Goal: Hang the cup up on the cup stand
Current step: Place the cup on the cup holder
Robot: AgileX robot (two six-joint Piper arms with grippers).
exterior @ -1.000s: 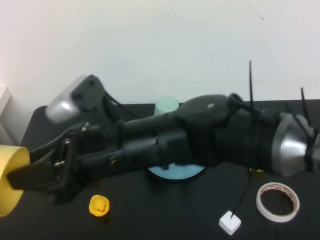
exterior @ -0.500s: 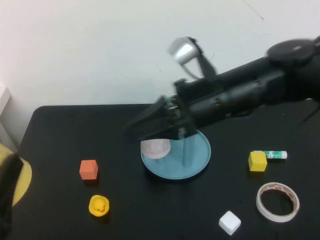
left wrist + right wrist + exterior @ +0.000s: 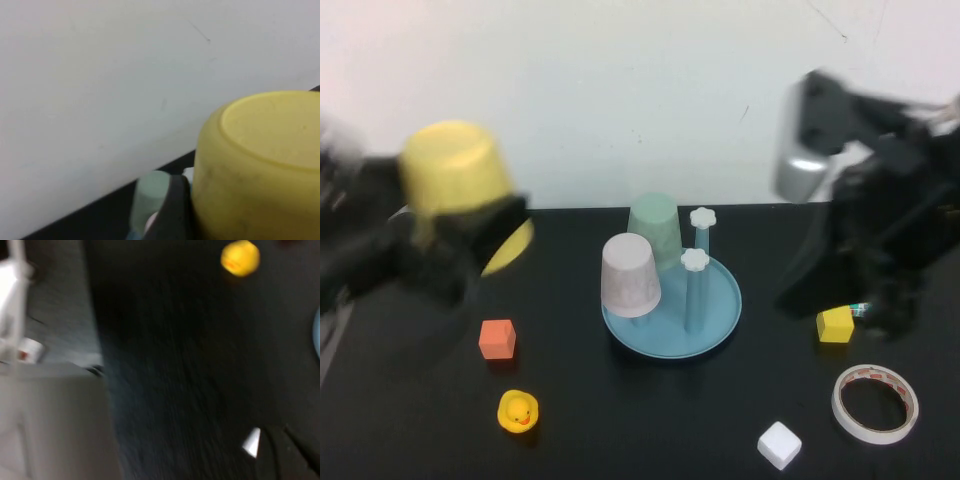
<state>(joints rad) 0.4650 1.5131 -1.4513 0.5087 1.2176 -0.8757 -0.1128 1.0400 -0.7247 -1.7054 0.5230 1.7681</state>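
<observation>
— Where is the cup (image 3: 455, 180)?

— I see the smooth yellow tapered tumbler, base up, gripped wide by the left gripper (image 3: 470, 235) above the table's left side, well apart from the cup stand (image 3: 720, 310).

— The right gripper (image 3: 820, 285)?

— Blurred at the right; fingers pressed together, empty.

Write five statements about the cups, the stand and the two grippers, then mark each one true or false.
1. The left gripper holds the yellow cup upside down above the table. True.
2. The yellow cup hangs on the cup stand. False: it is off to the stand's left, in the air.
3. A white speckled cup sits on a peg. True.
4. The right gripper carries the pale green cup. False: its jaws are shut on nothing.
5. The rubber duck lies in the stand. False: it is on the table.
</observation>
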